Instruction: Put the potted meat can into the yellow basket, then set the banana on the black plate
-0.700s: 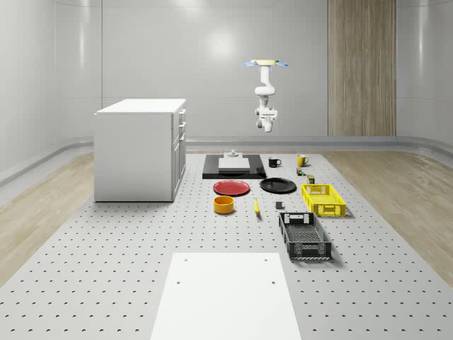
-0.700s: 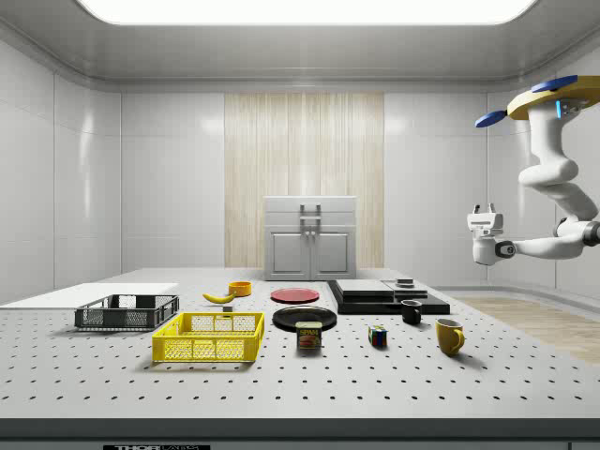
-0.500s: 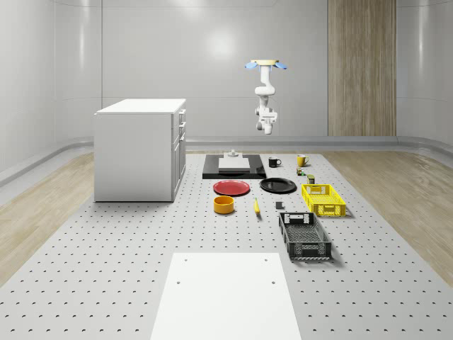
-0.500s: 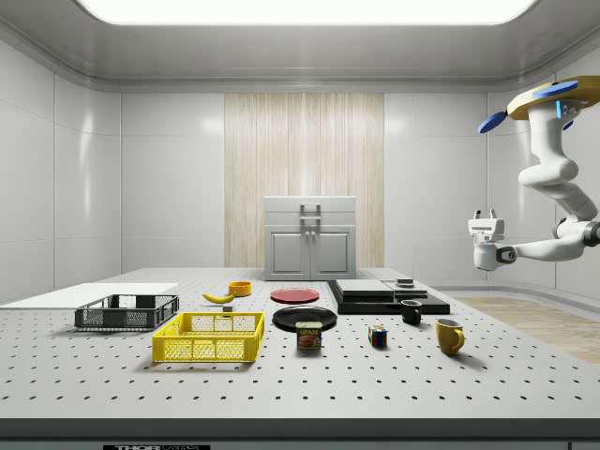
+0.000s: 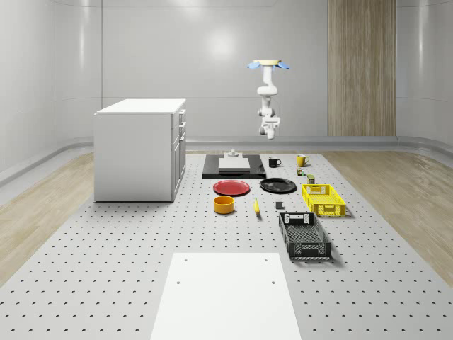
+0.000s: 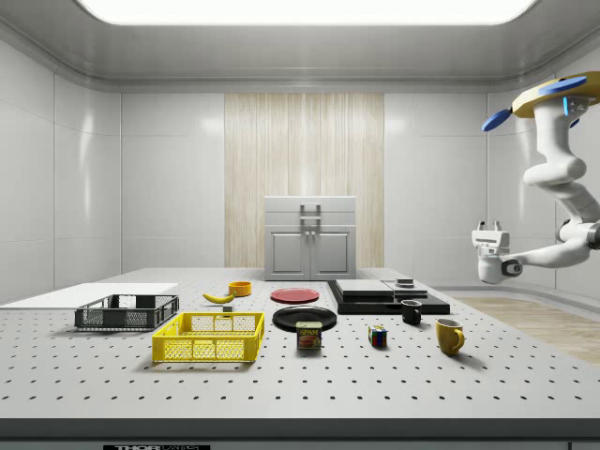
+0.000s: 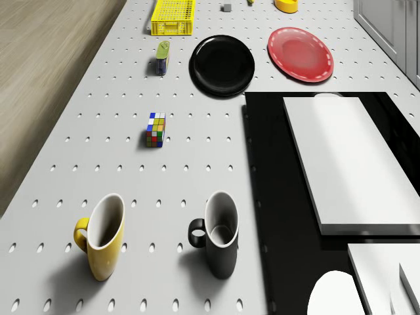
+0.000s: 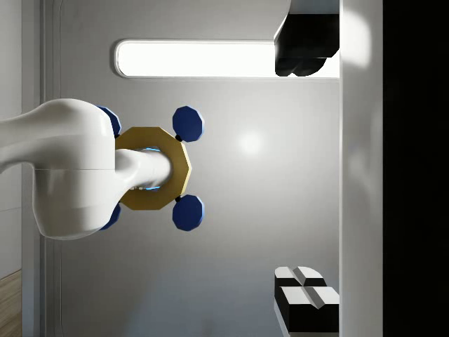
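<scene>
The potted meat can (image 6: 309, 336) stands on the table beside the yellow basket (image 6: 209, 337), also seen as can (image 7: 162, 56) and basket (image 7: 174, 16). A banana (image 6: 218, 298) lies by the orange bowl, apart from the black plate (image 7: 222, 65). The drone (image 5: 267, 64) hovers high over the table's far end, above the mugs. My gripper (image 6: 487, 228) hangs there on the folded arm, turned upward toward the drone body (image 8: 151, 168). Its fingers (image 8: 305, 49) stand wide apart, holding nothing.
A red plate (image 7: 300, 54), a colour cube (image 7: 155, 128), a yellow mug (image 7: 104, 236) and a black mug (image 7: 220, 243) sit near a black slab (image 5: 233, 170) with a white block. A black crate (image 5: 304, 236), an orange bowl (image 5: 224, 205), a white cabinet (image 5: 141, 149) and a white sheet (image 5: 226, 294) are nearer.
The drone and arm have drifted to the right in both fixed views, and the gripper sits slightly lower. The table objects have not moved.
</scene>
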